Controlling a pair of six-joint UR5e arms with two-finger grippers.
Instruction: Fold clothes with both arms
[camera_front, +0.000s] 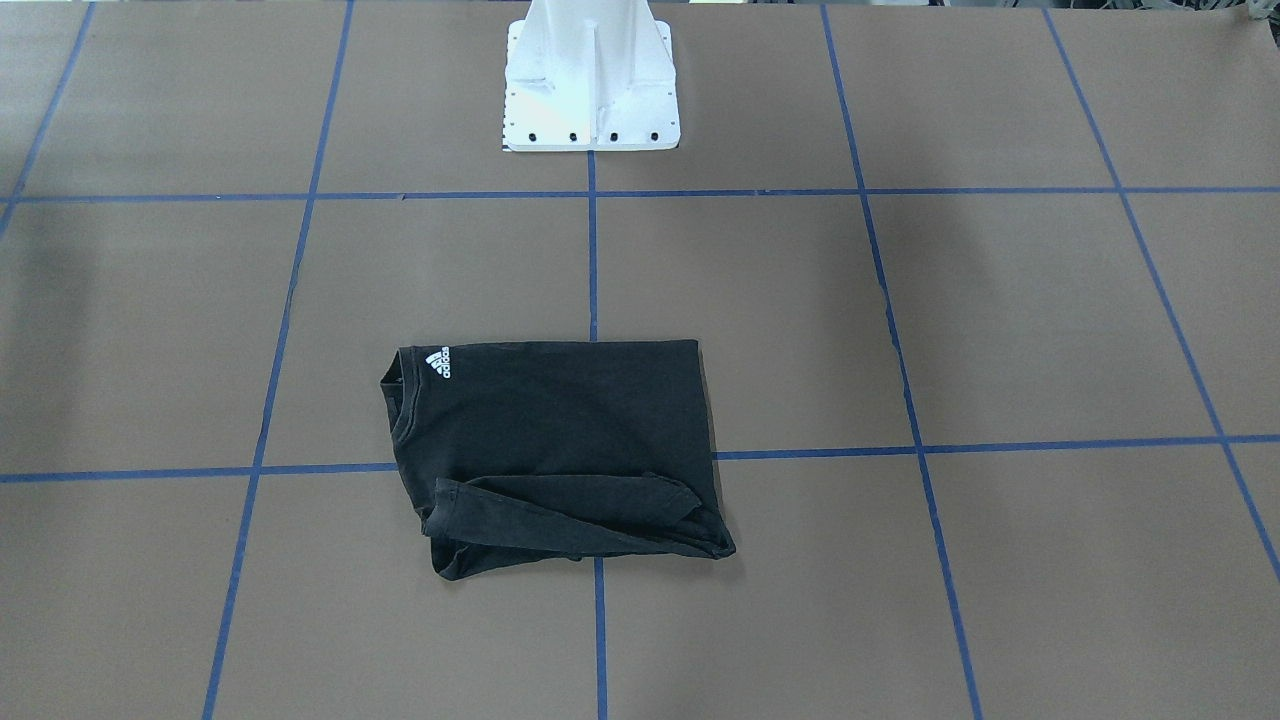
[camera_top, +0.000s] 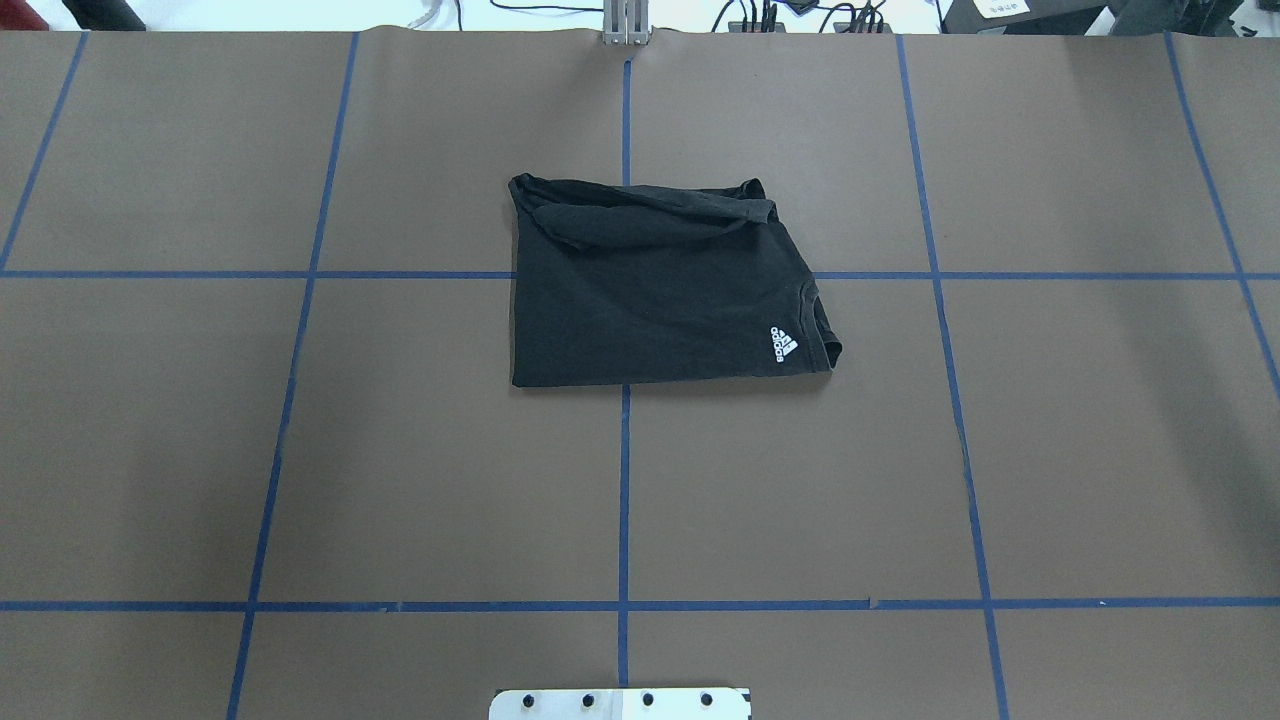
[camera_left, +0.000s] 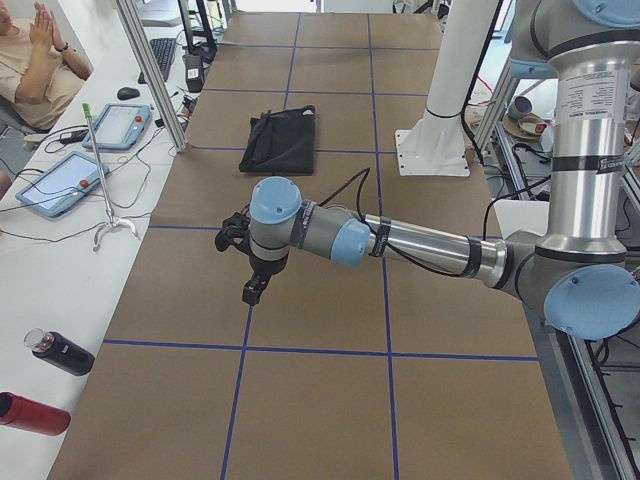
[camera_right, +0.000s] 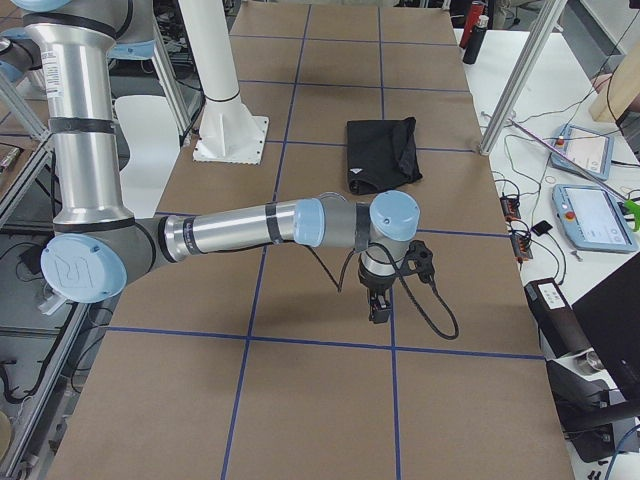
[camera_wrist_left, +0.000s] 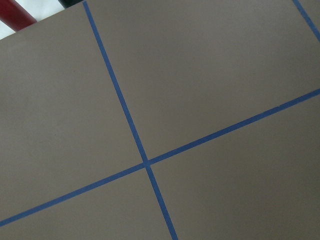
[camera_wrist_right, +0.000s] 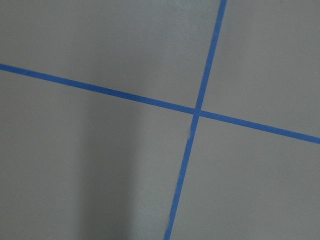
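Note:
The black T-shirt (camera_top: 650, 300) lies folded into a rough rectangle in the middle of the table, its small white logo (camera_top: 783, 345) up beside the collar; the chest print is hidden. It also shows in the front-facing view (camera_front: 560, 440) and both side views (camera_left: 280, 140) (camera_right: 380, 155). My left gripper (camera_left: 255, 290) hangs over bare table well away from the shirt, toward the table's left end. My right gripper (camera_right: 380, 305) hangs likewise toward the right end. Both show only in side views, so I cannot tell whether they are open or shut. Both wrist views show only brown table with blue tape, save for parts of the red and black bottles at the left one's edge.
The white pedestal base (camera_front: 590, 90) stands at the robot's side of the table. Blue tape lines (camera_top: 625, 480) grid the brown surface. Tablets (camera_left: 60, 180), a black bottle (camera_left: 60, 352), a red bottle (camera_left: 30, 412) and a seated person (camera_left: 35, 60) are along the operators' side.

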